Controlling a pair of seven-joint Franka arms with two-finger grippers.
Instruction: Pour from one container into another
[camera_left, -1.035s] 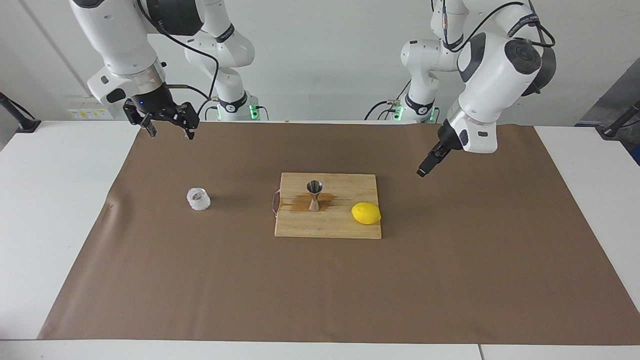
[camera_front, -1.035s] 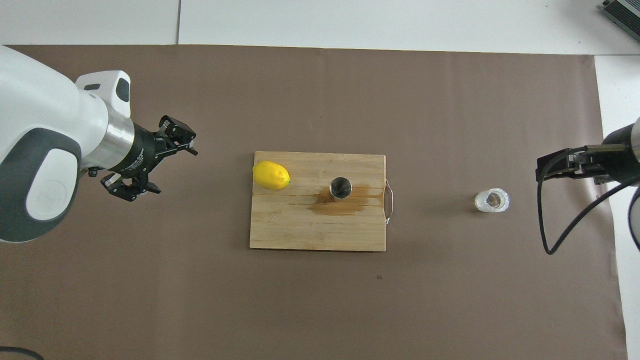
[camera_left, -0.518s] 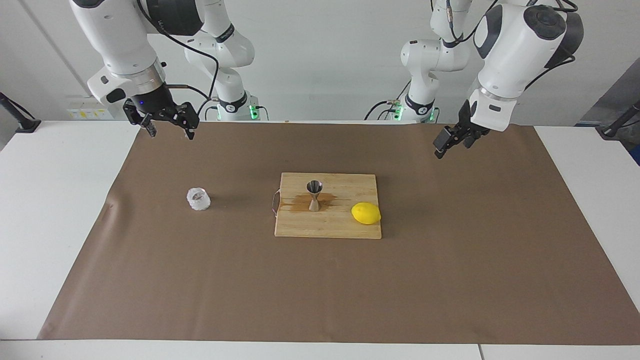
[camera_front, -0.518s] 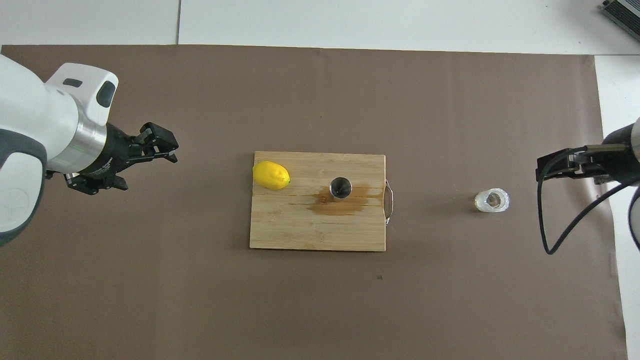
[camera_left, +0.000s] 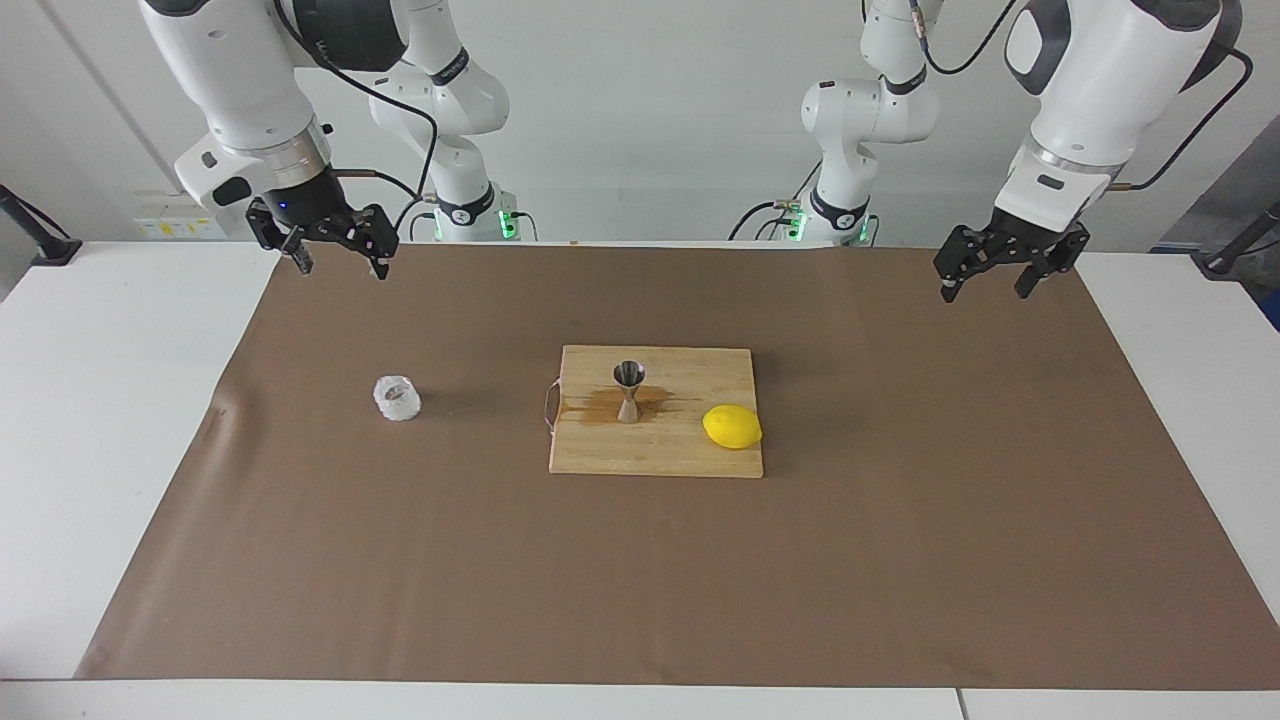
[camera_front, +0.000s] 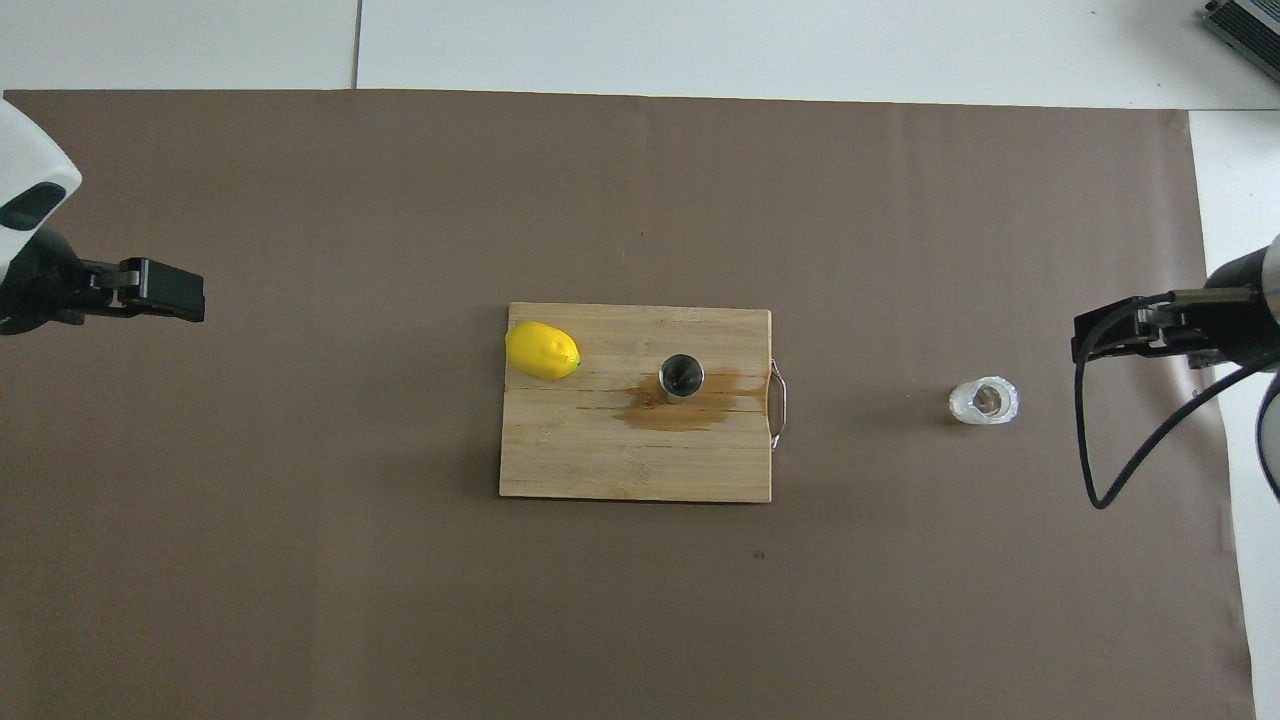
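Flanking jigger (camera_left: 628, 390) and tumbler (camera_left: 397, 398), bare brown mat (camera_left: 900, 560) toward every edge.

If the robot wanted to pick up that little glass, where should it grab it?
Probably around the side walls, coming down from above with the fingers on either side. The glass is short, stands upright with its mouth up, and sits alone on the brown mat, so nothing blocks it. The right gripper, open, is on its end of the table.

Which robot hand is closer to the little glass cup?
Right. The right gripper hangs open near the glass tumbler; the left gripper hangs open at the table's left-arm end.
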